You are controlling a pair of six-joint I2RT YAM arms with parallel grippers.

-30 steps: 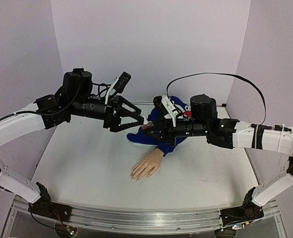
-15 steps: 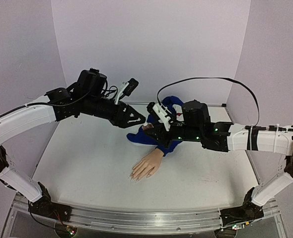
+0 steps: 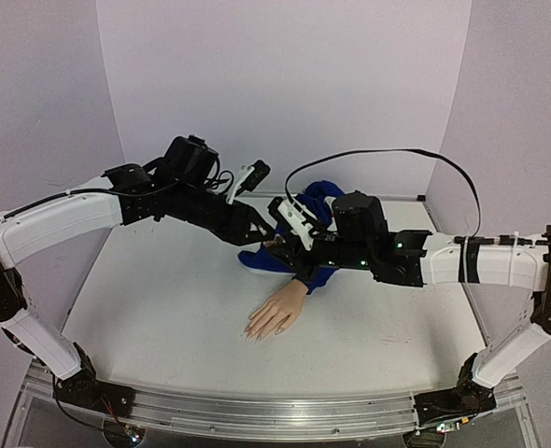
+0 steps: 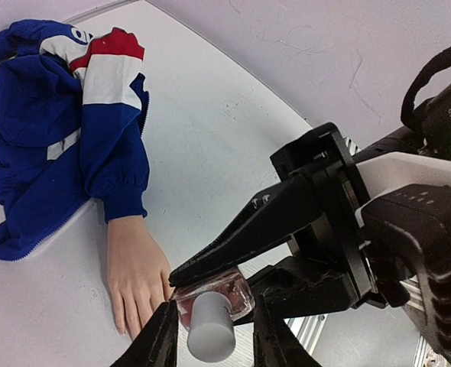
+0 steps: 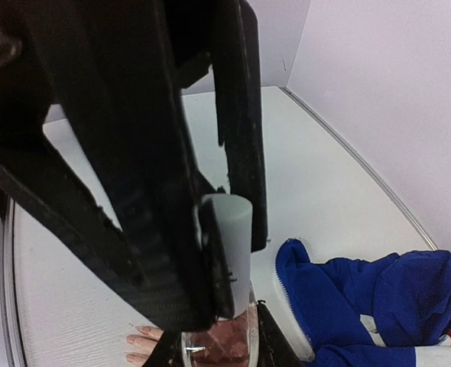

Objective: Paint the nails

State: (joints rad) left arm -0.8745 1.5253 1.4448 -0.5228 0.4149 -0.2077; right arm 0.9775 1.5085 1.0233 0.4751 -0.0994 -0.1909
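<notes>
**Cap grab: slip and spill risk**

My left hand (image 4: 212,310) is narrowly spread. Its fingers (image 4: 164,340) sit either side of the white cap (image 4: 210,335), with slivers of gap showing, so it isn't pinching yet. My right hand (image 4: 210,289) is pressed tight on the polish bottle (image 5: 222,340), meeting the left nose to nose.

The nails (image 3: 254,331) are below both hands, well apart, on the mannequin hand (image 4: 137,275) lying flat on the bench (image 3: 163,308). Its blue sleeve (image 4: 57,153) is off to one side of the bottle.

Risks as I see them:
- If the cap is caught off-centre, the fingers skid when I twist.
- The glass is small, so the bottle could rotate in my right hand instead of the cap turning.
- The bottle looks tipped sideways, so once it's loose, polish could run onto the bench.
</notes>
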